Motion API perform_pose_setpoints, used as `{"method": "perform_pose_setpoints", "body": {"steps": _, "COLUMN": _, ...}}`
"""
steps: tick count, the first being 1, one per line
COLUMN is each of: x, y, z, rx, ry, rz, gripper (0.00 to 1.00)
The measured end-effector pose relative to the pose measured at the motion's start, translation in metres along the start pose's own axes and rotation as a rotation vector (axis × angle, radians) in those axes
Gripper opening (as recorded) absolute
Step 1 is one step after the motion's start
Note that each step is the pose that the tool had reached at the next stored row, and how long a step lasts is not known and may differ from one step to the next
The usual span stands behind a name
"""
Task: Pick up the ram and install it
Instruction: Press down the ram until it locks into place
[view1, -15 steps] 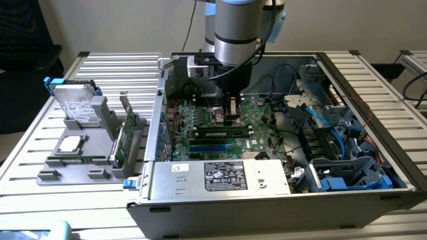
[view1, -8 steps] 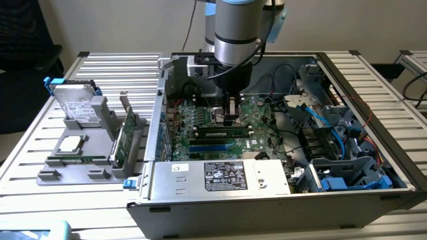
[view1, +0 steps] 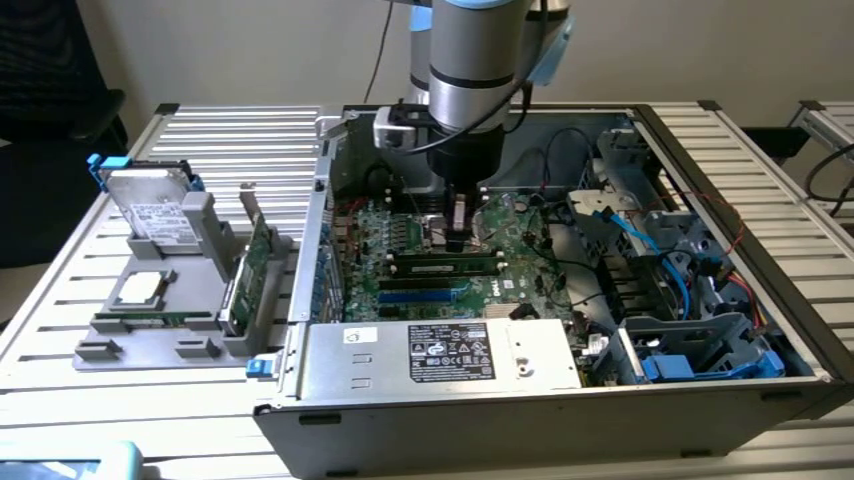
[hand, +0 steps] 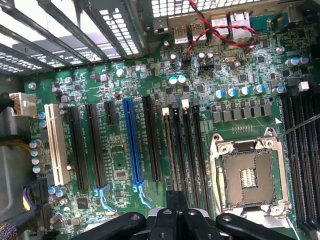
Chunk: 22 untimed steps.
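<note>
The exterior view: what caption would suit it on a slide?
Robot arm's shut gripper pressing a ram stick into the motherboard of an open computer case.

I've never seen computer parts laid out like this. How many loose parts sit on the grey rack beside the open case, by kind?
Hard drive: 1
Processor chip: 1
Green memory stick: 1
Expansion card: 1
Total: 4
</note>
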<state>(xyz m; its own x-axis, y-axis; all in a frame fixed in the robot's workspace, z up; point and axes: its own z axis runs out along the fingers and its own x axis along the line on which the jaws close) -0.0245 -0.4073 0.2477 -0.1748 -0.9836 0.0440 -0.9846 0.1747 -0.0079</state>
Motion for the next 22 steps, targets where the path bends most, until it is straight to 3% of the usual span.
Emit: {"method": "perform_pose_setpoints", "body": {"steps": 22, "x": 0.0002, "y": 0.0, "z": 0.0, "rx": -0.0109, "ry": 0.0027, "rz": 0.278, "gripper": 0.11}}
